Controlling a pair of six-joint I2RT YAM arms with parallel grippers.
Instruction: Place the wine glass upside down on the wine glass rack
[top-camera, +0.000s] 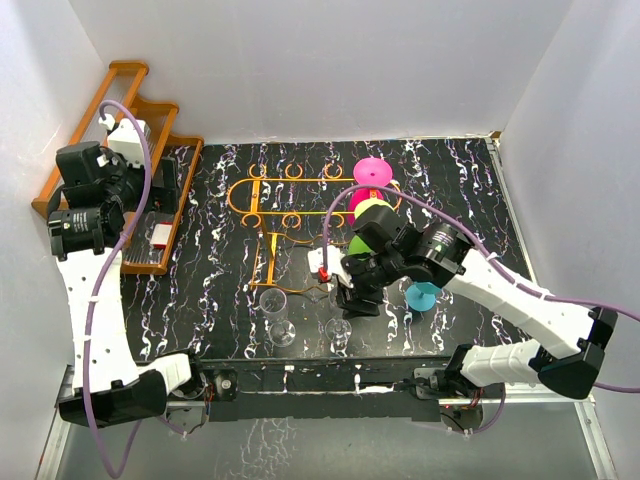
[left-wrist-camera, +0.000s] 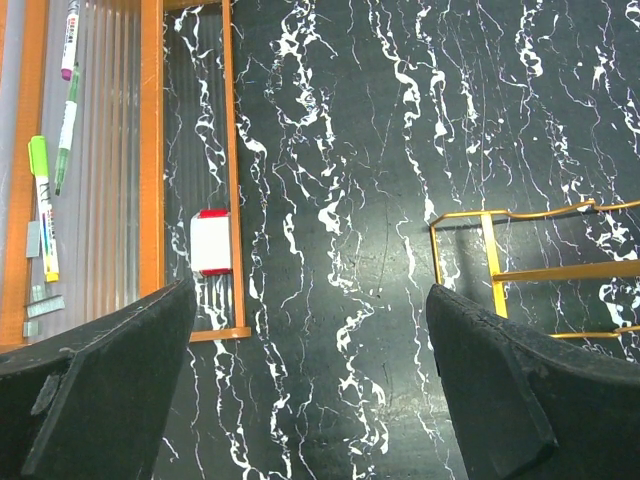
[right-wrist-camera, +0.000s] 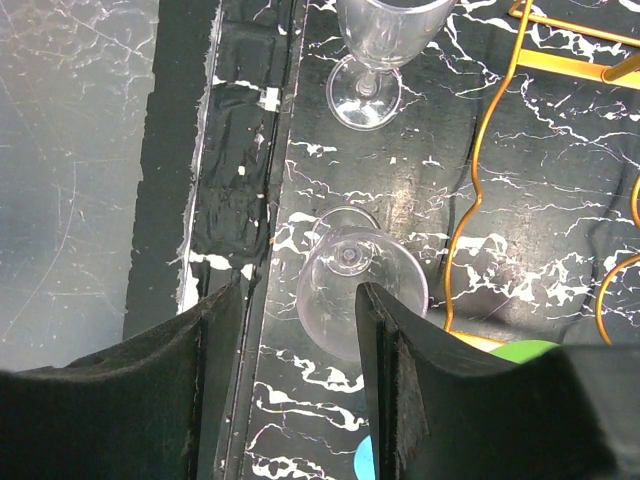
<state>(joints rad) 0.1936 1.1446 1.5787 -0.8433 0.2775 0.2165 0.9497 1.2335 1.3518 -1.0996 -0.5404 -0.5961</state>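
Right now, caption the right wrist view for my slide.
Open right claw over a wine glass, second glass and gold rack beyond.

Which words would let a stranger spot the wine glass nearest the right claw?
On the black marbled table, look between the gold wire rack and the near edge. Of two glasses there, pick the right-hand wine glass, beside the right claw; the other glass sits left.

Bowl of far wine glass (right-wrist-camera: 385, 30) cut by top edge, wine glass rack (left-wrist-camera: 560, 271) cropped right
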